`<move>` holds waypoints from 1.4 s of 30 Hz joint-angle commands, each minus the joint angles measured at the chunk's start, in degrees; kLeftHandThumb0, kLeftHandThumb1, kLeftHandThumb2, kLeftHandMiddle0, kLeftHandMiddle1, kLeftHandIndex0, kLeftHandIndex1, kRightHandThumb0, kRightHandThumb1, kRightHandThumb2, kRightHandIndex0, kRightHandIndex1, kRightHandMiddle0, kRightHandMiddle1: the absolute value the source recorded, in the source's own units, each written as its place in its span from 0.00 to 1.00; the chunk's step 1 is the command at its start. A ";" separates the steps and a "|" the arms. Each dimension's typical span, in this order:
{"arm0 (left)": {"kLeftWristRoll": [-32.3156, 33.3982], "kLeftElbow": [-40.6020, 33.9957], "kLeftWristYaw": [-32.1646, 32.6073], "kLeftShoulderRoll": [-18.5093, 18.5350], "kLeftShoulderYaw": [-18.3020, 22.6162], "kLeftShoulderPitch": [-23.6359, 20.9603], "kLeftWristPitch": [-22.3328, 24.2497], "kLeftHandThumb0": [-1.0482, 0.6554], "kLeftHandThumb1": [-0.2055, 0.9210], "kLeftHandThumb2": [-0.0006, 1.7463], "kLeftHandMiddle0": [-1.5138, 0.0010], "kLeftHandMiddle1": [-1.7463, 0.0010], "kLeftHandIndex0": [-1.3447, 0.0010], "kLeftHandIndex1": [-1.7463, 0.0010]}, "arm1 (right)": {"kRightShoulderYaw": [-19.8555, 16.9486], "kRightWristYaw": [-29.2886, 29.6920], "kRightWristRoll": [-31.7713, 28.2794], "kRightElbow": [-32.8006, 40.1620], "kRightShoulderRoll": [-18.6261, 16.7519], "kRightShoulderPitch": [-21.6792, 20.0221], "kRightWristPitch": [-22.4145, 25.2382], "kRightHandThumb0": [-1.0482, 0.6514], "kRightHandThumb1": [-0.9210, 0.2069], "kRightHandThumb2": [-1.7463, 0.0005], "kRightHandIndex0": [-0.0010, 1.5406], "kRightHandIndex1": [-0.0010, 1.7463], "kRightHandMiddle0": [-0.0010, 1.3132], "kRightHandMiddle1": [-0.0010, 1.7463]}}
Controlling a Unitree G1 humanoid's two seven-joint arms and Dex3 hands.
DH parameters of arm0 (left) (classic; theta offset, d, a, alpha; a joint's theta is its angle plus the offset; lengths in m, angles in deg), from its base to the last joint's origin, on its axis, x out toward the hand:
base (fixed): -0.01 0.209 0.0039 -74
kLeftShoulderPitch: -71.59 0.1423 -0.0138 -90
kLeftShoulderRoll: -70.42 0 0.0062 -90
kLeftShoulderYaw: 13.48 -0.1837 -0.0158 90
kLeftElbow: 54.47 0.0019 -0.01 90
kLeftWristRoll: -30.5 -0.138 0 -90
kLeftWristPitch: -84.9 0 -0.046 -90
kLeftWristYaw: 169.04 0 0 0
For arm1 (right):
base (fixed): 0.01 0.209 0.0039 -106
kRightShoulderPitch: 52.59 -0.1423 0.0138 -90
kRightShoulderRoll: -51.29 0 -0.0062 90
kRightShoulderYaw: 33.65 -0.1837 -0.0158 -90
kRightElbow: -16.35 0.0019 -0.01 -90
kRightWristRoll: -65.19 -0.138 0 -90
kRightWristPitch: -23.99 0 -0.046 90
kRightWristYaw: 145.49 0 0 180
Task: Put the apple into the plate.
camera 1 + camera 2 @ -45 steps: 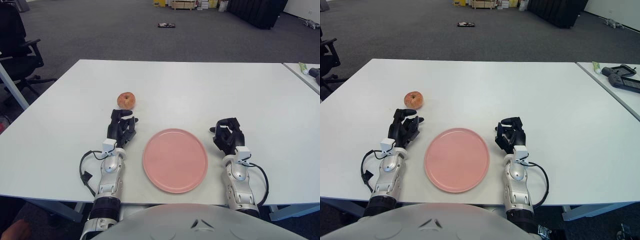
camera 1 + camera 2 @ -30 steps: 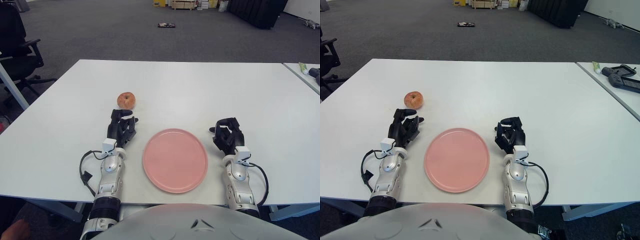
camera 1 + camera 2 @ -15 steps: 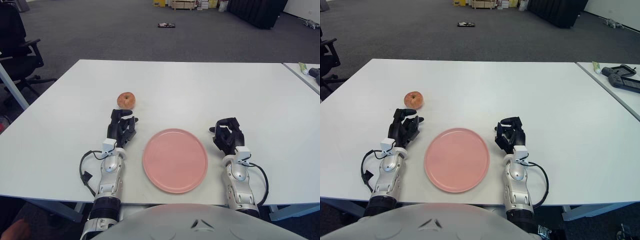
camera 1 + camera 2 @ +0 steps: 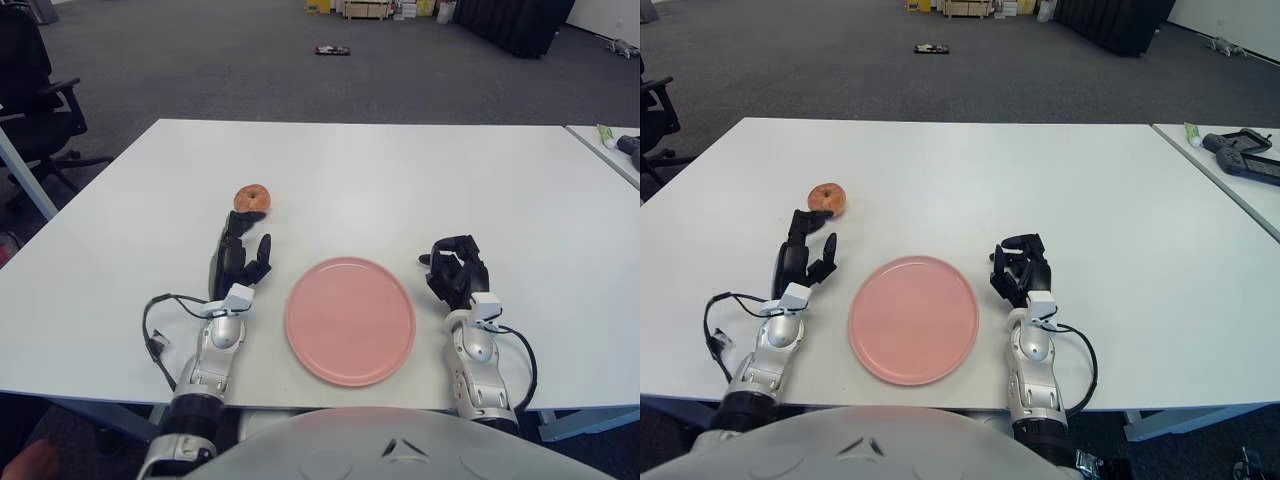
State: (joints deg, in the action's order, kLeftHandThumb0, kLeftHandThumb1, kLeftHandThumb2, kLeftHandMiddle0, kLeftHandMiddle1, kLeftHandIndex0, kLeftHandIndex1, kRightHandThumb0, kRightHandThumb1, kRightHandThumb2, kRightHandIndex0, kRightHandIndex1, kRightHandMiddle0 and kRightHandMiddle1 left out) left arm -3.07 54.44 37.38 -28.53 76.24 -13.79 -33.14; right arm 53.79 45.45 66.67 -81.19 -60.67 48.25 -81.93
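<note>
A reddish apple [image 4: 252, 197] sits on the white table, to the far left of the pink plate [image 4: 350, 319]. My left hand [image 4: 240, 247] is raised just in front of the apple, its fingers spread and reaching up to the apple's near edge, holding nothing. The plate lies flat between my two hands with nothing on it. My right hand [image 4: 456, 270] shows beside the plate's right rim, fingers curled and holding nothing.
The white table [image 4: 400, 180] stretches far behind the apple and plate. A second table with a dark device [image 4: 1240, 153] stands at the right edge. An office chair [image 4: 35, 80] is off the table's far left corner.
My left hand has lifted and reached forward toward the apple, with its forearm swung left; its fingers now overlap the apple's near edge. The apple, the plate and my right hand have not moved.
</note>
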 commanded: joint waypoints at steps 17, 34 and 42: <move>-16.40 -1.29 10.37 9.12 -5.47 -6.29 15.66 0.00 1.00 0.25 1.00 1.00 1.00 1.00 | 0.19 0.99 0.20 -0.52 -0.65 -1.43 -0.22 0.40 0.11 0.59 0.34 0.71 0.20 1.00; -14.34 8.01 7.65 18.11 -8.41 -19.52 14.88 0.00 1.00 0.15 1.00 1.00 1.00 1.00 | 0.30 1.07 0.07 -0.60 -0.65 -1.32 -0.71 0.40 0.14 0.57 0.34 0.71 0.22 1.00; -13.58 10.75 4.23 21.14 -10.69 -24.02 12.73 0.00 0.99 0.09 1.00 1.00 1.00 1.00 | 0.15 0.90 -0.31 -0.64 -0.64 -1.23 -0.73 0.40 0.15 0.56 0.34 0.71 0.22 1.00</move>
State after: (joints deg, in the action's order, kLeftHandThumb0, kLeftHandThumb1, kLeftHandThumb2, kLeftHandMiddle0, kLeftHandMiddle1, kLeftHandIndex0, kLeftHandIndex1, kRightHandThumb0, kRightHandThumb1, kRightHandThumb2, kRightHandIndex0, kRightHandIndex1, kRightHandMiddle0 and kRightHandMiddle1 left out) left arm -17.08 63.81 42.85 -8.85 66.43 -34.67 -19.85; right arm 54.10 46.46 66.74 -81.81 -60.70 47.68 -81.95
